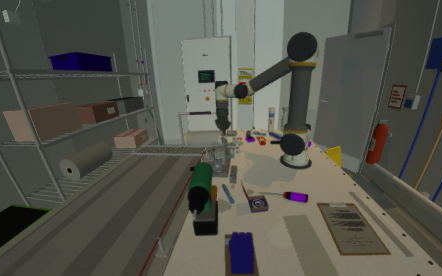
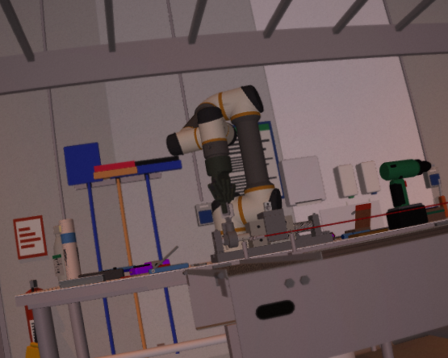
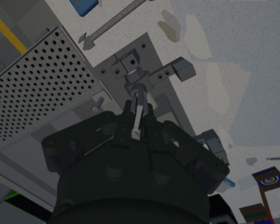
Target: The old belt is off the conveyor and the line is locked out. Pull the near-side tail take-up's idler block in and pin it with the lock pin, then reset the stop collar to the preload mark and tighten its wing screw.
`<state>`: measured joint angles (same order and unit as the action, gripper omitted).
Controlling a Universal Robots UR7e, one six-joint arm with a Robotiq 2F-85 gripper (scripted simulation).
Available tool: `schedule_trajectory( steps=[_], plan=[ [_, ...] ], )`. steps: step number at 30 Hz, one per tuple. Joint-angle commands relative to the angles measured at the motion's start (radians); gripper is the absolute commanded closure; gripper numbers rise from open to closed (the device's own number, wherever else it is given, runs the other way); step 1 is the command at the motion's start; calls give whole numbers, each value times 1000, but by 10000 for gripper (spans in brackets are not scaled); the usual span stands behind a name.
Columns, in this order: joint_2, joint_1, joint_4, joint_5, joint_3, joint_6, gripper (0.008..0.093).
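Observation:
My gripper [image 3: 139, 106] points down over the far end of the take-up assembly [image 1: 222, 159]. Its fingers are clamped on a thin grey lock pin [image 3: 137, 118], which stands upright between them. The pin's lower end is right above a round boss on the idler block [image 3: 136, 84]. A cross arm with a square end block [image 3: 183, 68] sticks out beside it. The take-up sits on a grey base plate [image 3: 151, 75] at the bench edge. The stop collar and wing screw are hidden behind my gripper body in the wrist camera. In the second side camera the gripper [image 2: 223, 205] hovers just over the block [image 2: 229, 236].
Blue gloves lie near the bench's front edge. A green drill [image 1: 201, 192] stands on the bench beside the take-up. A perforated guard plate [image 3: 38, 83] lies along the conveyor side. A purple-handled screwdriver [image 1: 286, 195] and clipboard [image 1: 353, 227] lie further out.

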<state>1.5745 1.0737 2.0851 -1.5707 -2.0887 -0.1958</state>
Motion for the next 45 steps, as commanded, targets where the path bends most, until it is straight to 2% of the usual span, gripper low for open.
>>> schedule_trajectory(
  steps=[1, 22, 45],
  plan=[
    [0, 0, 1, 0, 0, 10, 934],
    [0, 0, 1, 0, 0, 191, 934],
    [0, 0, 1, 0, 0, 276, 934]
  ],
)
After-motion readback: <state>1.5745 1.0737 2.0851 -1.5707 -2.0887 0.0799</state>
